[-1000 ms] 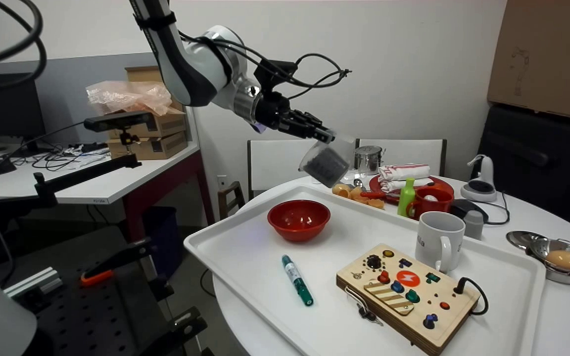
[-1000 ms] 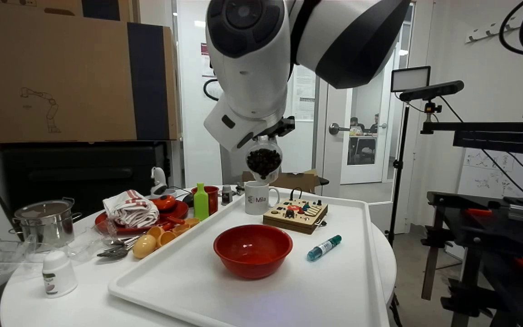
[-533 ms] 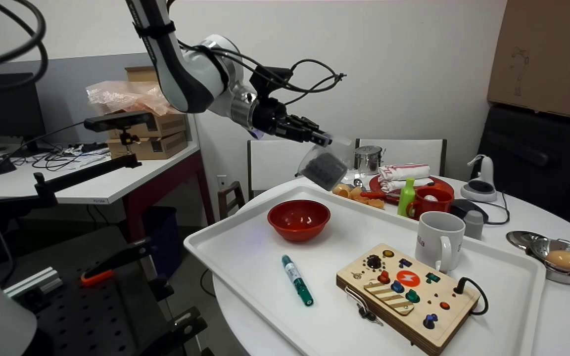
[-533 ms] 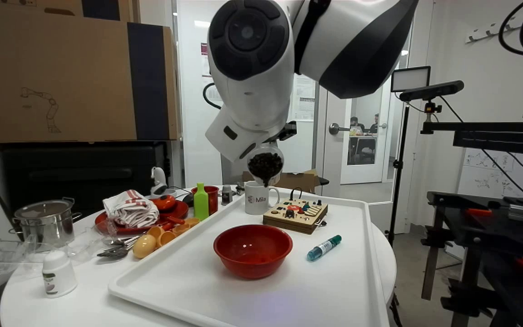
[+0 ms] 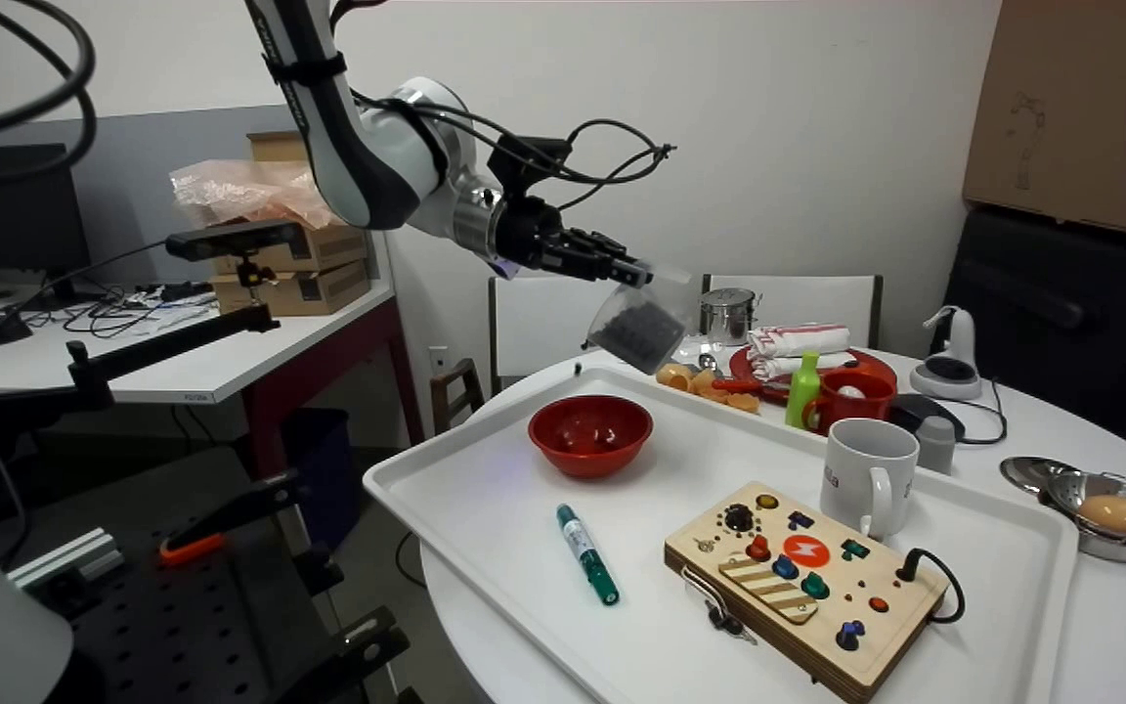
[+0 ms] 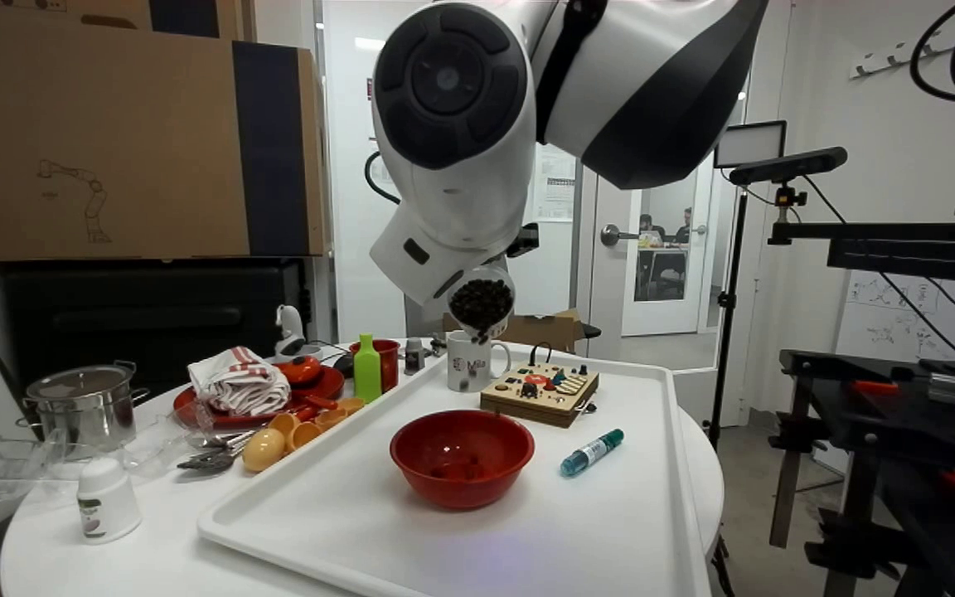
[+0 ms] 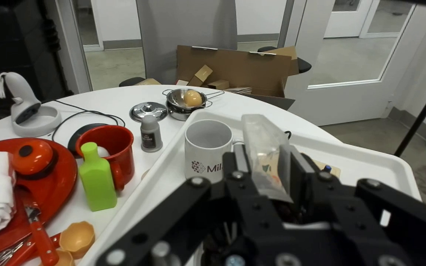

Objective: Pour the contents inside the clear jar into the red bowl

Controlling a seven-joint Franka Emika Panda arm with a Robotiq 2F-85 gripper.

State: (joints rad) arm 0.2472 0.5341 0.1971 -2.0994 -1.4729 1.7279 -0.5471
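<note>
Tray [image 6: 585,522] on desk [image 6: 164,547] carries the red bowl [image 6: 462,496], dark specks [image 6: 467,473] inside; marker [image 6: 592,453] beside it. Above and beyond, clear jar [image 5: 641,318] tilts mouth-down toward the bowl, dark pieces [image 6: 482,303] massed at its rim, a few in mid-air. End effector [image 7: 266,166] is clamped on the jar. Farther: wooden knob box [image 6: 527,406], white mug [image 6: 461,355].

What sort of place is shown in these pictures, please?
Most likely a robotics lab or an office used as one: an exterior view shows a robot arm, a mounted camera and a monitor.
</note>
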